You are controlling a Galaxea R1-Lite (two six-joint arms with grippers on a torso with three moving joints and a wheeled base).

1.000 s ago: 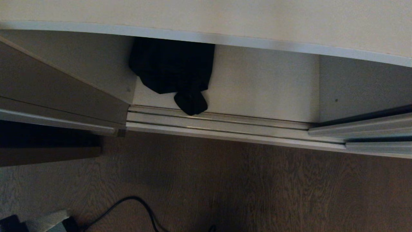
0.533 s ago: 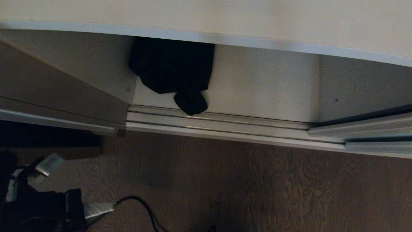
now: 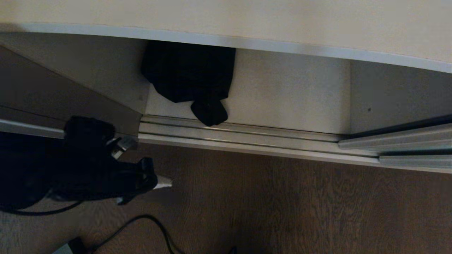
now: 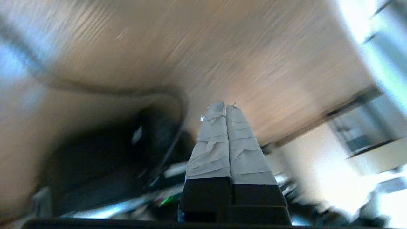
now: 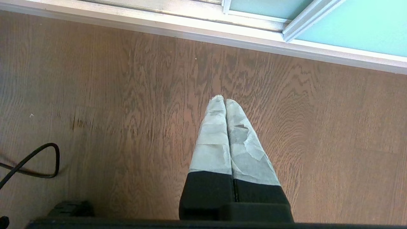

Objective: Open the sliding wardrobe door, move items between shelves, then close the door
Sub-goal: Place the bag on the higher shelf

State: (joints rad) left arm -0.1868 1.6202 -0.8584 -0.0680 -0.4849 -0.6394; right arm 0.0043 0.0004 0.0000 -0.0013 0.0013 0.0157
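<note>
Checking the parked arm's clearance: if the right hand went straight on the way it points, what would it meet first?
The right hand, shut and empty, points down at the bare wood-grain floor, so it would likely meet the floor first, short of the door track; the gap is unclear.

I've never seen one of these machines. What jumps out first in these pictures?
A floppy black bag slumped on the pale lower shelf of the open wardrobe, its end drooping onto the metal door track. At the left, over the wood floor, the robot's dark left gripper points its shut, taped fingers rightward.

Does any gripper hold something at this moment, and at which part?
Nothing is held. The left gripper and the right gripper are both shut on nothing, above the brown wood-grain floor.
</note>
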